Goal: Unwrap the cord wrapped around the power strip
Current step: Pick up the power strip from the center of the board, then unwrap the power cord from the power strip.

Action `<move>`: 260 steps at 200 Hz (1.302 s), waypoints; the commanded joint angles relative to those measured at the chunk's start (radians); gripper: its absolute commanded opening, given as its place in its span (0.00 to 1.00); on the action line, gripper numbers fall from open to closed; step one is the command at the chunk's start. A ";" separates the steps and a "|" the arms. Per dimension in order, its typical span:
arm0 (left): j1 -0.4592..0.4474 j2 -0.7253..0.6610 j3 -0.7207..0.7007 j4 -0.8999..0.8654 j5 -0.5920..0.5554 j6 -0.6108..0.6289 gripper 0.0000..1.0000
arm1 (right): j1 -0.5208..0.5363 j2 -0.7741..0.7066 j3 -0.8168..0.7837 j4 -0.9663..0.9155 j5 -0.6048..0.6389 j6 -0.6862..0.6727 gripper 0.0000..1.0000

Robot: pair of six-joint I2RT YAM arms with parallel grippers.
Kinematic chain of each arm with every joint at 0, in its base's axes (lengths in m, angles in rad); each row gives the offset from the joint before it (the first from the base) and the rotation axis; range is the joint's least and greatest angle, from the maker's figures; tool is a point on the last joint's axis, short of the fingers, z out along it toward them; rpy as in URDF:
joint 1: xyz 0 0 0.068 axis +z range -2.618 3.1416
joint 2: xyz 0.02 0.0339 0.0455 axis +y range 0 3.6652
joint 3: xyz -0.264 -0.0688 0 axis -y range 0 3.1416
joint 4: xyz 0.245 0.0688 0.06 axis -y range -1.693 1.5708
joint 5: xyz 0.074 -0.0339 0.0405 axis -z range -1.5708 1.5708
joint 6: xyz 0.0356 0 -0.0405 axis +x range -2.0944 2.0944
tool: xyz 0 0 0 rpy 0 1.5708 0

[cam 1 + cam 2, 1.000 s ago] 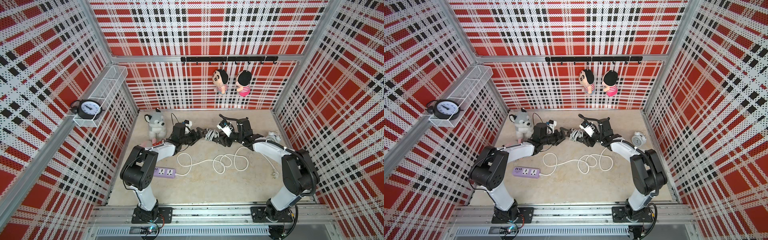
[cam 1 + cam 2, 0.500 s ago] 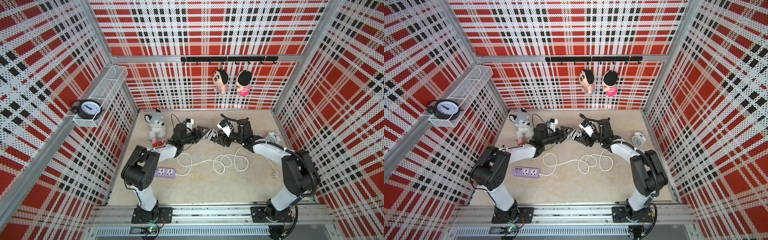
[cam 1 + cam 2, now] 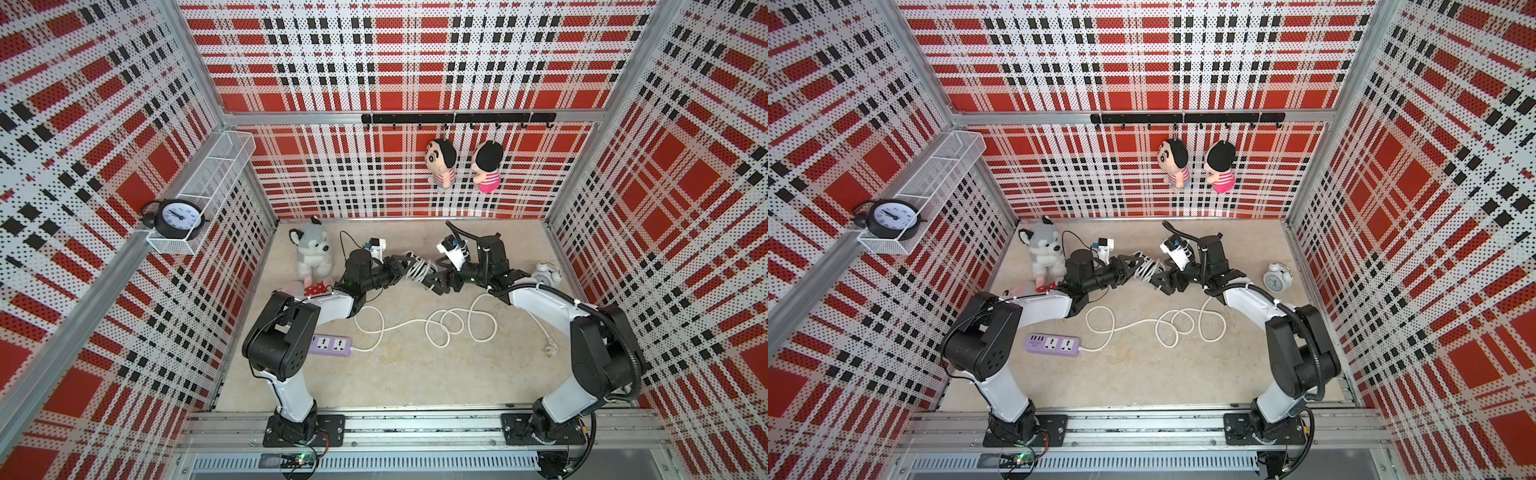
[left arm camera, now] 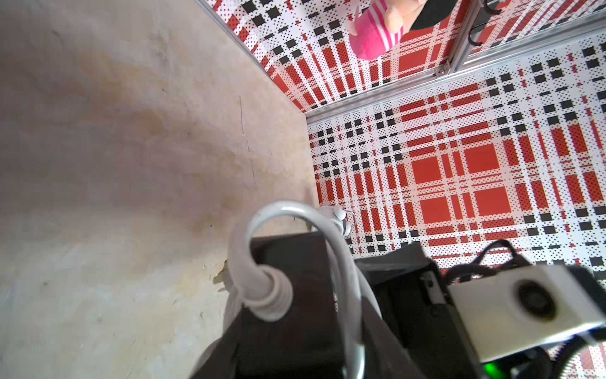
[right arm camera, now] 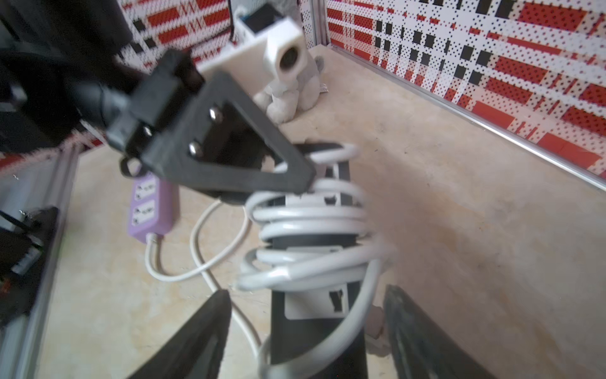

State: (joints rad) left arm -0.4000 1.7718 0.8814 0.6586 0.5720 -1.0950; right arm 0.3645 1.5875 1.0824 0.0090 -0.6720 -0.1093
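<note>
From my seat at the controls, both arms meet toward 12 o'clock of the surface (image 3: pixel 415 382), with the black power strip (image 5: pixel 290 338) spanning the gap between them. The white cord (image 3: pixel 417 269) is wound around its middle in several coils. In the left wrist view one end of that cord leaves the strip's end through a ribbed collar and bends back over the body.

My right hand (image 3: pixel 431 279) is spread. In the right wrist view its fingers (image 5: pixel 203 328) stand on either side of the strip's near end, with a clear gap on each side. My left hand (image 3: pixel 405 266) comes in from 9 o'clock. One of its triangular fingers (image 5: pixel 236 157) lies over the strip's far end, against the outermost coils. That hand is clamped on the strip.

A purple power strip (image 3: pixel 330 345) lies flat at 8 o'clock. Its loose cord (image 3: pixel 415 322) runs in loops across the middle of the surface, and its plug (image 3: pixel 550 351) rests at 4 o'clock. A husky plush (image 3: pixel 313 253) sits at 10 o'clock, near the left arm. A white alarm clock (image 3: pixel 546 273) stands at 2 o'clock, just beside the right arm.
</note>
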 commanded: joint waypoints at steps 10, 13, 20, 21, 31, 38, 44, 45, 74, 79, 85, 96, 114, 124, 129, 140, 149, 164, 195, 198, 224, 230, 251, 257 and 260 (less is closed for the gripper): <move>0.034 0.004 0.006 0.097 0.049 0.014 0.00 | -0.094 -0.111 0.115 -0.163 -0.022 0.207 0.85; 0.035 0.006 0.007 0.104 0.055 0.016 0.00 | -0.105 -0.114 0.119 -0.176 -0.029 0.219 0.85; 0.043 0.010 0.011 0.119 0.075 0.018 0.00 | -0.133 -0.116 0.123 -0.196 -0.062 0.237 0.83; 0.043 0.010 0.010 0.121 0.079 0.018 0.00 | -0.138 -0.117 0.122 -0.199 -0.069 0.239 0.83; 0.053 0.017 0.016 0.156 0.115 0.020 0.00 | -0.169 -0.117 0.120 -0.210 -0.113 0.263 0.82; 0.058 0.022 0.020 0.188 0.142 0.025 0.00 | -0.191 -0.117 0.110 -0.209 -0.147 0.285 0.81; 0.064 0.026 0.024 0.217 0.170 0.030 0.00 | -0.205 -0.116 0.102 -0.210 -0.170 0.302 0.78; 0.065 0.027 0.025 0.222 0.176 0.032 0.00 | -0.206 -0.115 0.101 -0.211 -0.172 0.304 0.78; 0.098 0.106 0.046 0.490 0.353 -0.073 0.00 | -0.214 -0.112 0.109 -0.335 -0.165 0.269 0.72; 0.104 0.130 0.045 0.603 0.381 -0.156 0.00 | -0.214 -0.121 0.097 -0.331 -0.167 0.265 0.72; 0.111 0.166 0.047 0.789 0.407 -0.274 0.00 | -0.214 -0.131 0.078 -0.317 -0.171 0.264 0.71; 0.127 0.249 0.078 1.131 0.437 -0.548 0.00 | -0.214 -0.139 0.059 -0.323 -0.169 0.250 0.63; 0.138 0.284 0.132 1.105 0.480 -0.595 0.00 | -0.214 -0.132 0.050 -0.343 -0.191 0.242 0.59; 0.135 0.288 0.148 1.112 0.494 -0.596 0.00 | -0.213 -0.130 0.035 -0.321 -0.202 0.262 0.54; 0.135 0.288 0.154 1.118 0.499 -0.606 0.00 | -0.213 -0.129 0.028 -0.316 -0.206 0.264 0.54; 0.133 0.280 0.163 1.119 0.500 -0.608 0.00 | -0.214 -0.129 0.014 -0.311 -0.199 0.266 0.53; 0.133 0.271 0.167 1.121 0.495 -0.616 0.00 | -0.214 -0.132 0.003 -0.298 -0.189 0.275 0.53; 0.139 0.255 0.171 1.110 0.465 -0.666 0.00 | -0.214 -0.129 -0.003 -0.297 -0.191 0.277 0.53; 0.140 0.196 0.172 1.054 0.361 -0.797 0.00 | -0.214 -0.141 -0.016 -0.269 -0.193 0.291 0.55; 0.139 0.187 0.174 1.038 0.357 -0.793 0.00 | -0.214 -0.142 -0.018 -0.265 -0.197 0.294 0.55; 0.127 0.086 0.184 0.779 0.332 -0.683 0.00 | -0.214 -0.139 -0.041 -0.218 -0.235 0.322 0.55; 0.127 0.064 0.188 0.711 0.330 -0.640 0.00 | -0.212 -0.140 -0.052 -0.203 -0.242 0.328 0.55; 0.128 -0.008 0.201 0.457 0.307 -0.457 0.00 | -0.212 -0.162 -0.082 -0.154 -0.241 0.352 0.55; 0.130 -0.025 0.208 0.372 0.293 -0.392 0.00 | -0.213 -0.168 -0.080 -0.155 -0.235 0.348 0.55; 0.130 -0.034 0.213 0.323 0.285 -0.361 0.00 | -0.213 -0.172 -0.079 -0.157 -0.231 0.346 0.55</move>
State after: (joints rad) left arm -0.2691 1.8275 1.0454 1.2827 0.9325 -1.6905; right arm 0.1474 1.4708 1.0153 -0.2096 -0.8810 0.2241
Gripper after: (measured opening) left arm 0.410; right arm 0.550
